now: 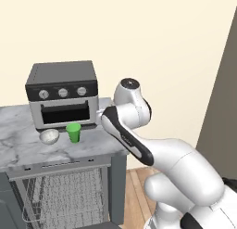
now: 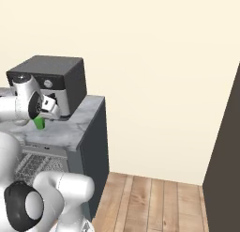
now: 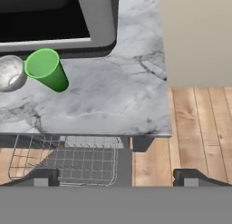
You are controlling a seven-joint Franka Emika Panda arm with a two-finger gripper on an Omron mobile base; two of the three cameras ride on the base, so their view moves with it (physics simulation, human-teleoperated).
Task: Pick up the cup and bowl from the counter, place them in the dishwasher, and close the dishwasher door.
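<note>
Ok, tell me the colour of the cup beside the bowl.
Bright green; the cup shows best in the hand view.

The toaster oven [image 1: 62, 93] sat toward the back of the counter [image 1: 28, 149], against the wall. In front of it stood the cup [image 1: 73, 132] and the bowl [image 1: 49, 136], just beside each other, the bowl on the left in the left base view. Both were close to the oven's front and back from the counter's front edge. Below the counter, the dishwasher [image 1: 60, 195] was open, and its rack [image 3: 68, 162] projected forward past the counter's edge. To the right of the counter's end lay the floor [image 2: 154, 203], running back to the wall
</note>
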